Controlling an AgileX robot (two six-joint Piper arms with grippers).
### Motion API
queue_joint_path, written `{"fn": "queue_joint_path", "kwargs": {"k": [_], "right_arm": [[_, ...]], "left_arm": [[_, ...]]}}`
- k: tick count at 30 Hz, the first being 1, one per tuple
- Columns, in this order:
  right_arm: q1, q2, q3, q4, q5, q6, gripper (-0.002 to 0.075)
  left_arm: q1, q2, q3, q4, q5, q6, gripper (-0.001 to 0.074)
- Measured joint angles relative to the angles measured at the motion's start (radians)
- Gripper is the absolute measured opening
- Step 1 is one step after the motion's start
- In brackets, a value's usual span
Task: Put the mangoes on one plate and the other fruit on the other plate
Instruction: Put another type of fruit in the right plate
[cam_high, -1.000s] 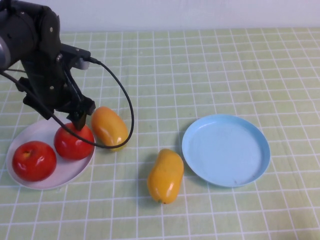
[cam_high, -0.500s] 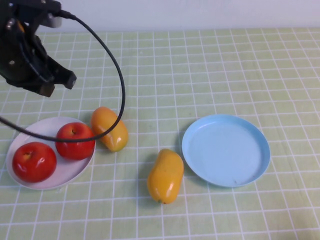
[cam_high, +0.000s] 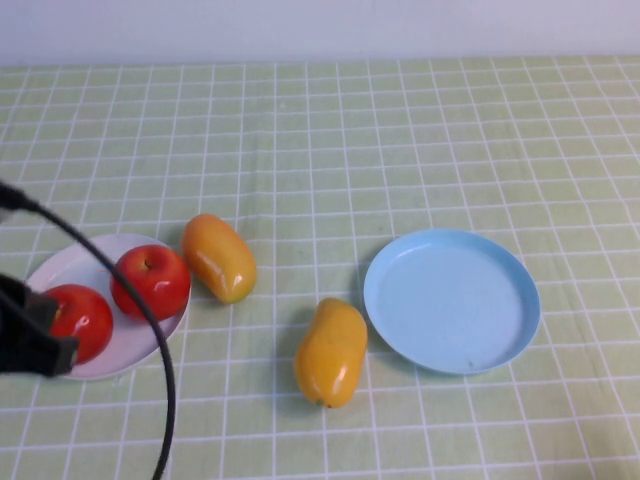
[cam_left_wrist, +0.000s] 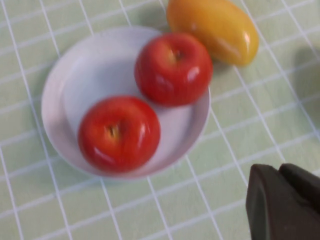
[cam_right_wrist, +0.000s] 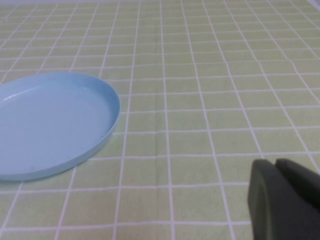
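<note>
- High view: the left gripper (cam_high: 35, 340) is sitting at the robot's left edge, jaws together and holding nothing, overlapping the near apple (cam_high: 78, 318) on the white plate (cam_high: 75, 262); the second apple (cam_high: 150, 281) is resting on the same plate; one mango (cam_high: 218, 257) is lying just beside that plate's rim, its long axis slanting from far-left to near-right; the other mango (cam_high: 331, 351) is lying close to the blue plate (cam_high: 452, 300), its long axis running nearly toward and away from the robot; the blue plate is holding no fruit; the right gripper is not showing here; I judge the left arm nearer to the first mango.
- Left wrist view: the left gripper (cam_left_wrist: 285, 202) is hanging over bare bench (cam_left_wrist: 200, 200), jaws together; both apples are sitting on the white plate, the mango touching or almost touching its rim beyond them, well away from the jaws.
- Right wrist view: the right gripper (cam_right_wrist: 282, 200) is hovering with jaws together, empty; the blue plate (cam_right_wrist: 50, 120) is lying apart from it; neither mango is showing here.
</note>
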Motion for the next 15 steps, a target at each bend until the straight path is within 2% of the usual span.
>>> {"fn": "queue_joint_path", "kwargs": {"k": [5,11,15], "right_arm": [[0.000,0.000,0.000,0.000,0.000,0.000,-0.0015],[0.000,0.000,0.000,0.000,0.000,0.000,-0.0015],[0.000,0.000,0.000,0.000,0.000,0.000,-0.0015]], "left_arm": [[0.000,-0.090,0.135,0.009,-0.003,-0.002,0.0002],[0.000,-0.096,0.148,0.027,-0.003,-0.014,0.0002],[0.000,-0.103,0.155,0.038,-0.154,-0.001,0.0002]]}}
